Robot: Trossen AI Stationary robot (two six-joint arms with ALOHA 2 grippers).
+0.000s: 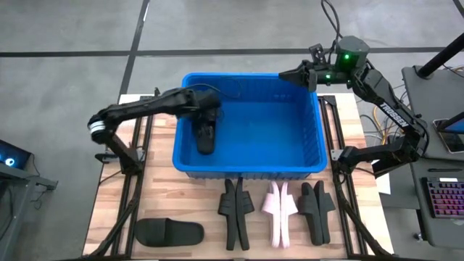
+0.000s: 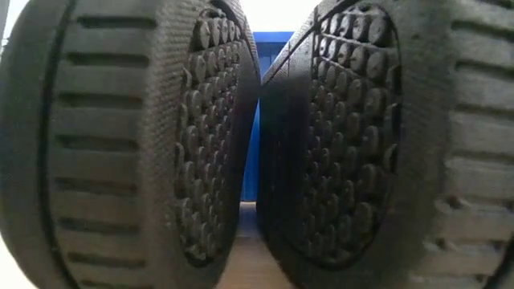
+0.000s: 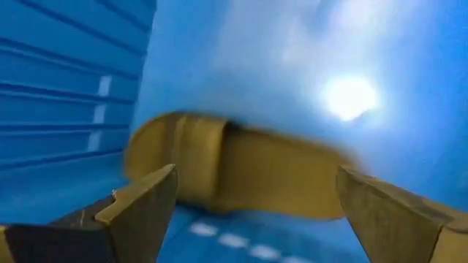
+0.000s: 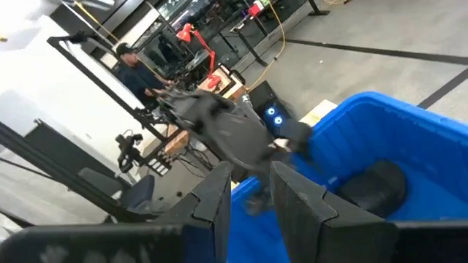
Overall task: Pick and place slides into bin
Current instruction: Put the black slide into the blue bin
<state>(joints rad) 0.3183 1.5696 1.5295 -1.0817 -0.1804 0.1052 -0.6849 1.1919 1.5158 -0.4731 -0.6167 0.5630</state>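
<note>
The bright blue bin (image 1: 304, 163) stands at the table's middle. My left gripper (image 1: 206, 125) is down inside the bin at its left side, open, fingers apart above one black slide (image 1: 206, 140) that lies on the bin floor; the slide also shows in the left wrist view (image 3: 241, 172), beyond the fingertips, which do not touch it. My right gripper (image 1: 284, 75) hovers over the bin's far right corner, part open and empty. More slides lie on the table in front of the bin.
In front of the bin a black slide (image 1: 170, 232) lies flat at the left. A black pair (image 1: 235, 210), a pale pink pair (image 1: 279, 210) and another black pair (image 1: 317, 206) stand on edge. Two black soles (image 2: 128, 144) fill the low view. A person (image 4: 135, 66) is beyond the table.
</note>
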